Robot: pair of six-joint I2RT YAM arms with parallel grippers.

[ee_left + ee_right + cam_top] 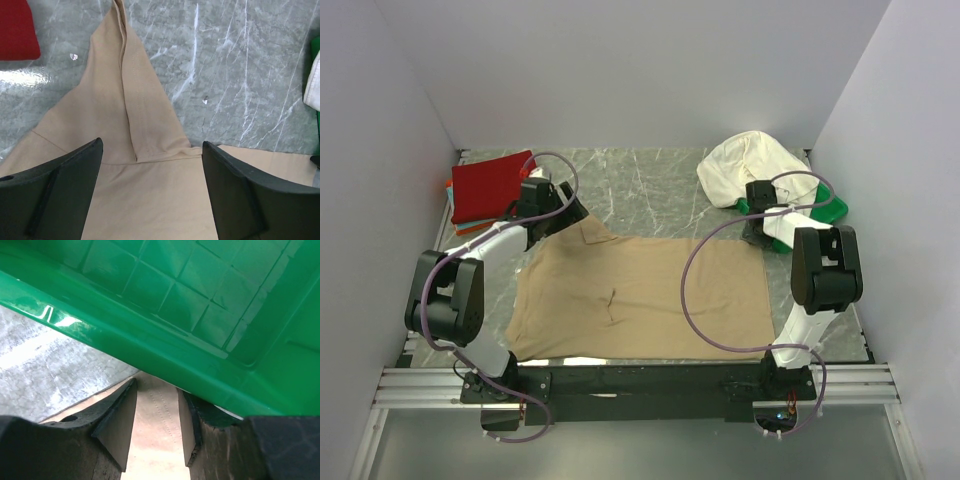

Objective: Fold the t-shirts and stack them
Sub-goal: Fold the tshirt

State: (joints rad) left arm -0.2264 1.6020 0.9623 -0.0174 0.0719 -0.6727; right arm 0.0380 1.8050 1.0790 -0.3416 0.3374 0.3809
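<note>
Progress: early to middle, by my read. Red shirt (490, 185) lies folded at back left and looks done. Tan shirt (640, 300) is spread flat mid-table with no fold made in it yet. White shirt (752, 165) is a loose heap at back right, partly over the tray (832, 210), not yet folded. Left to do, I judge: fold tan, fold white, stack both with red.

Left arm: reaches forward and inward to the tan shirt's far-left sleeve. Left gripper (152, 172) is spread wide and hovers over the sleeve. Its fingers (55, 190) straddle the seam where sleeve meets body, nothing held. The sleeve lies creased lengthwise on the table (235, 75).

Right arm: elbow high, forearm stretched to the tan shirt's far-right corner, just beside the tray. Right gripper (156, 400) sits low under the tray rim. Jaws are parted narrowly with tan cloth showing in the gap; no pinch visible, so it reads as not gripping
</note>
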